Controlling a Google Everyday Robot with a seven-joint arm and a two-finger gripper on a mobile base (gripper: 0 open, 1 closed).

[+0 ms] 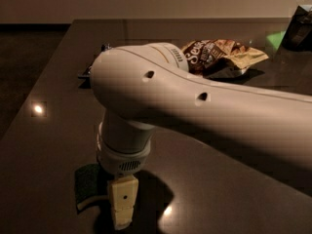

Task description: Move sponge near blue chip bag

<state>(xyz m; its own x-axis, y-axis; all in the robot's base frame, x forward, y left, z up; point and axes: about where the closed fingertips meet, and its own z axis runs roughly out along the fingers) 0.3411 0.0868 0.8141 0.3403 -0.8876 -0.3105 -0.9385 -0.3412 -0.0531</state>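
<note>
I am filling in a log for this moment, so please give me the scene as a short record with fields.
gripper: low over the near part of the table, beside the sponge; contact unclear
sponge: flat on the table, left of the gripper, partly hidden
blue chip bag: far left, mostly hidden behind the arm
brown bag: far side, right of centre
table: dark, glossy
task state: sponge lies apart from the blue chip bag
</note>
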